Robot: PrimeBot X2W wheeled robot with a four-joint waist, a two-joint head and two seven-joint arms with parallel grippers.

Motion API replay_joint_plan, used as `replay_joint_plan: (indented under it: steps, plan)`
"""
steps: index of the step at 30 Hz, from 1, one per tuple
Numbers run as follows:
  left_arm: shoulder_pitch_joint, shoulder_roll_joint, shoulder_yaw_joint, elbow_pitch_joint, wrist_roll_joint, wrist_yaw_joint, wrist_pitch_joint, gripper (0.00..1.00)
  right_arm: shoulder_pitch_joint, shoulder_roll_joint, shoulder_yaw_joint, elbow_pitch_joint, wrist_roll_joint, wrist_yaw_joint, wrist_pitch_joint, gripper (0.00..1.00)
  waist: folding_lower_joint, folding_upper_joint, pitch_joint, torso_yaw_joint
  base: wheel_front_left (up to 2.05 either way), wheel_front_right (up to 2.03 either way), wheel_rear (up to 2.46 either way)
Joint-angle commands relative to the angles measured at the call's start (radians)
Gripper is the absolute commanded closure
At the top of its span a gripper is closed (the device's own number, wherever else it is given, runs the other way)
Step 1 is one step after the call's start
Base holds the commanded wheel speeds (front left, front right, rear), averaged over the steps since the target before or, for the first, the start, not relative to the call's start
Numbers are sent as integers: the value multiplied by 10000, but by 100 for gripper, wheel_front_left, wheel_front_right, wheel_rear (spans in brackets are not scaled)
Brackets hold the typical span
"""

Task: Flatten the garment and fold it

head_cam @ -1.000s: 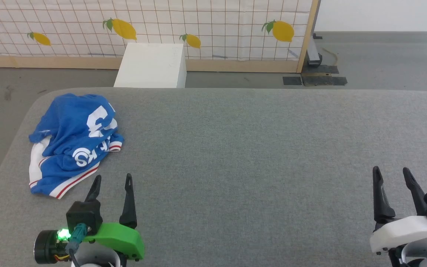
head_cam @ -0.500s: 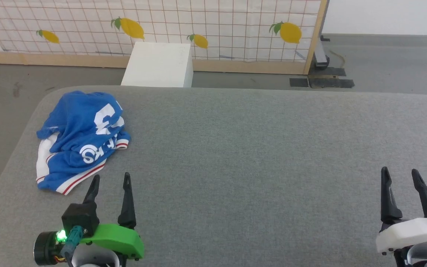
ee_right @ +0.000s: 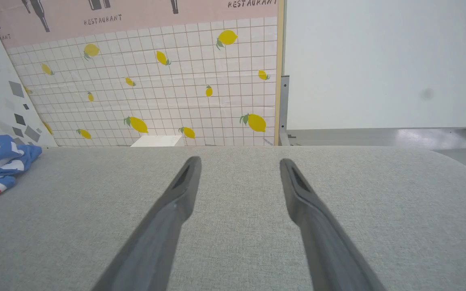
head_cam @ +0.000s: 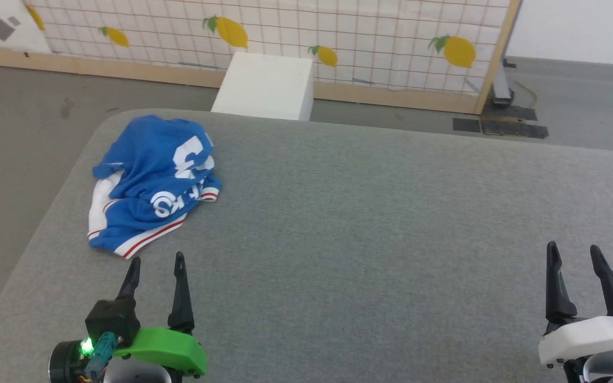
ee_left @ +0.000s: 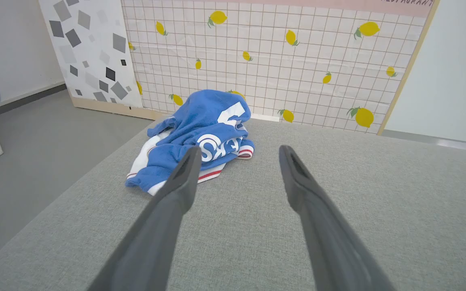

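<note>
Head view is shifted versus a second ago: the camera is turned, so the whole scene is displaced rightward in frame. The garment (head_cam: pixel 152 183) itself is not seen to be moved and is left as the same crumpled heap. Both end effectors are kept released, empty. A white box (head_cam: pixel 266 85) is seen on the floor behind the counter (head_cam: pixel 365 213), against a lemon-print panel (head_cam: pixel 381 37). The garment is located at the counter's far left, near the edge. The left end effector (head_cam: pixel 157 257) is held near its nearest hem, apart from it, with a strip of counter between. The right end effector (head_cam: pixel 573 246) is kept well apart, at the right.
</note>
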State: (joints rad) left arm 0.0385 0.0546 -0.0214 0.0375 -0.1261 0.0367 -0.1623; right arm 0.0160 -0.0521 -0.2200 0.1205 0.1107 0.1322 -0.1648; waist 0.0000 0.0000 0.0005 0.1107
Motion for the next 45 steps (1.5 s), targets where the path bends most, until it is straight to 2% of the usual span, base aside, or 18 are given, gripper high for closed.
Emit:
replay_joint_plan:
  steps: [1,34,45]
  plan:
    - [115,-28,2,29,-165,49,-133,0,-126,11,-36,73,95,-10,-103,0,0,0,-44,324,0,0,0]
    - [893,-40,349,241,-589,43,-816,0,-7,17,184,1457,654,-14,-783,0,0,0,-853,3067,0,0,0]
    - [1004,-43,399,241,-778,47,-995,0,-56,19,101,1679,767,-15,-965,0,0,0,-851,3512,0,0,0]
